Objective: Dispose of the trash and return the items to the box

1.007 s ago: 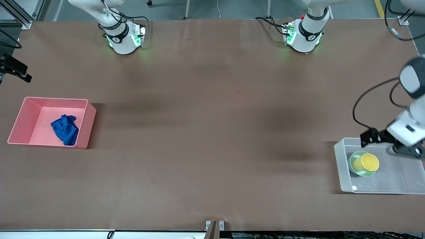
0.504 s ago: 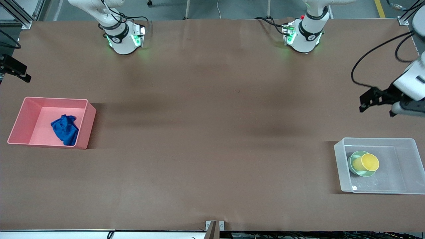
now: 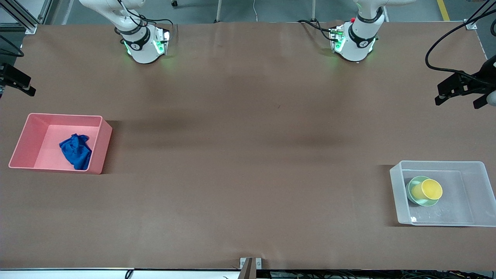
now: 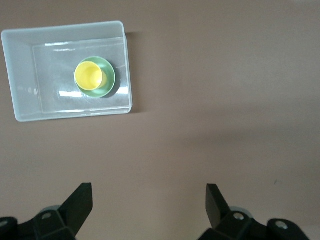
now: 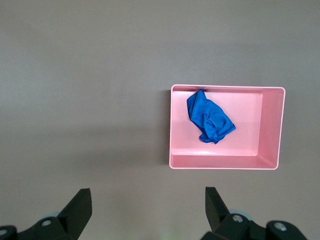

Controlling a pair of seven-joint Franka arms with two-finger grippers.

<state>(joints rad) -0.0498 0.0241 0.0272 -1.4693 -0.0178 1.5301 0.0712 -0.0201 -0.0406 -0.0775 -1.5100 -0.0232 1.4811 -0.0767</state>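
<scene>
The brown worktop is nearly bare, and judging by how things lie, the sorting itself looks finished, so the step in hand is simply getting both arms clear and parked without disturbing anything. Taking the clear box as the landmark: it sits at the left arm's end of the worktop, and inside it, in the part toward the right arm's end, the mint-green bowl rests with the yellow cup standing upright in it, mouth up. Well apart from the box, at the right arm's end of the worktop, stands the pink bin, with the crumpled blue cloth lying in it close to the wall that faces the box. The left claw hangs over bare worktop, off the box's edge on the side toward the robot bases, its fingers spread as wide as they go and holding nothing; the left wrist view confirms the empty gap. The right claw is at the very edge of the front view; its own camera shows it high above the worktop near the pink bin, fingers likewise fully apart and empty. To finish well, each arm should rise and draw back over open surface rather than across either container. Nothing stands in the way; only the left arm's looping black cable wants watching.
</scene>
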